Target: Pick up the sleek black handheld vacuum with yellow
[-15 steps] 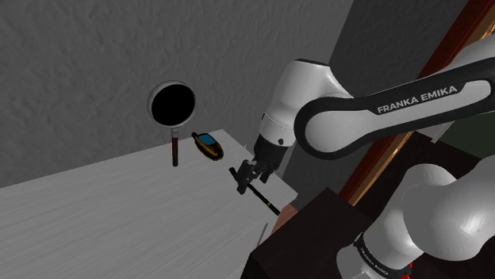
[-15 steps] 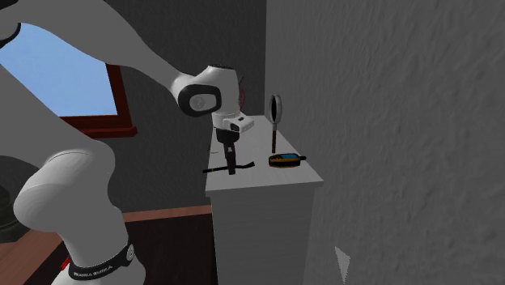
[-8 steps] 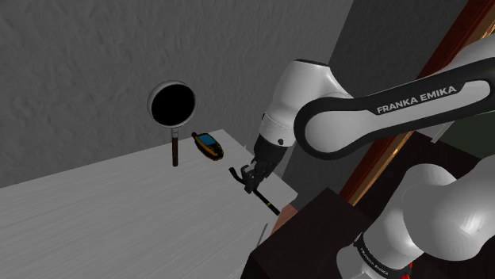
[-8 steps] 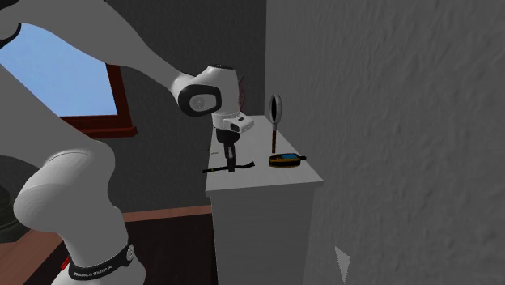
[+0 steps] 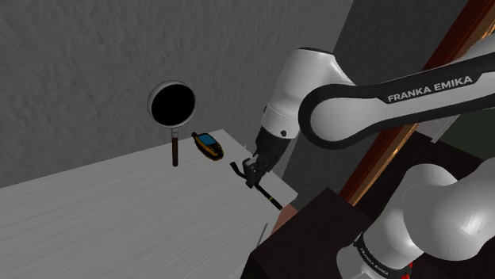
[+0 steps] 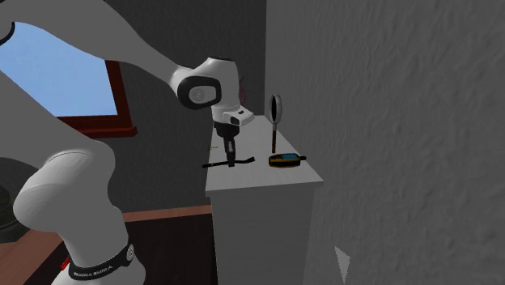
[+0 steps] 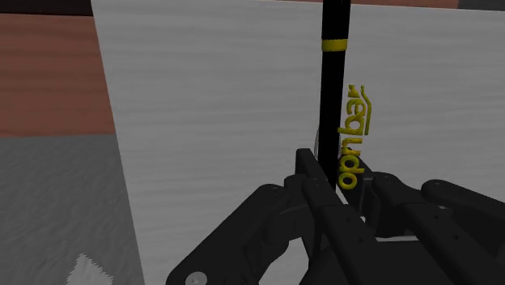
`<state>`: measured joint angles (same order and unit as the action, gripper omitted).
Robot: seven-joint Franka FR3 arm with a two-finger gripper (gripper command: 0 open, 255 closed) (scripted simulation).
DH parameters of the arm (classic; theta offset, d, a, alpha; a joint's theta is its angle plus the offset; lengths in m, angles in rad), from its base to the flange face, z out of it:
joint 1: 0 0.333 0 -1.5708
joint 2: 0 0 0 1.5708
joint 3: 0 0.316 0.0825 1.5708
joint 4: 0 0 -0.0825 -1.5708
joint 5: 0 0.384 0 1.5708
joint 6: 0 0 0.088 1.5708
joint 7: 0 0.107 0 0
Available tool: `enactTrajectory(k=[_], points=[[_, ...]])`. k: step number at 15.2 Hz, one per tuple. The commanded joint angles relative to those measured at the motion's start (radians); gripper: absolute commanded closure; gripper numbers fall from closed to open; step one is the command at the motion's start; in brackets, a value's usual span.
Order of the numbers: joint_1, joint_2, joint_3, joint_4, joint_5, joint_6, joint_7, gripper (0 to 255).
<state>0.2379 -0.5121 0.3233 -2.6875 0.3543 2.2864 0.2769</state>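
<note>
The slim black vacuum (image 5: 268, 196) (image 6: 214, 166) (image 7: 333, 89), marked with a yellow band and lettering, is clasped between the closed fingers of the gripper (image 5: 251, 173) (image 6: 231, 160) (image 7: 336, 182) at the counter's (image 5: 95, 214) (image 6: 259, 174) edge nearest the stand. A yellow-and-black device (image 5: 208, 143) (image 6: 285, 159) and a dark frying pan (image 5: 172, 105) (image 6: 277, 109) are seen near the wall-side corner.

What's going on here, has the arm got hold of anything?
The white Franka arm has its black tool closed around a thin black stick vacuum with a yellow band and yellow lettering, near the edge of the white top. In the second exterior view the vacuum looks slightly tilted and perhaps just off the surface, though that is hard to be sure of. A small black-and-yellow gadget and a round black long-handled item sit farther back, apart from the tool.
</note>
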Motion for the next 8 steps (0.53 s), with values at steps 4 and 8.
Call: enactTrajectory(k=[4,8], points=[[-0.003,-0.04,-0.01,0.042,-0.013,-0.081,0.013,255],[-0.006,-0.064,-0.02,0.08,-0.024,-0.143,0.021,255]])
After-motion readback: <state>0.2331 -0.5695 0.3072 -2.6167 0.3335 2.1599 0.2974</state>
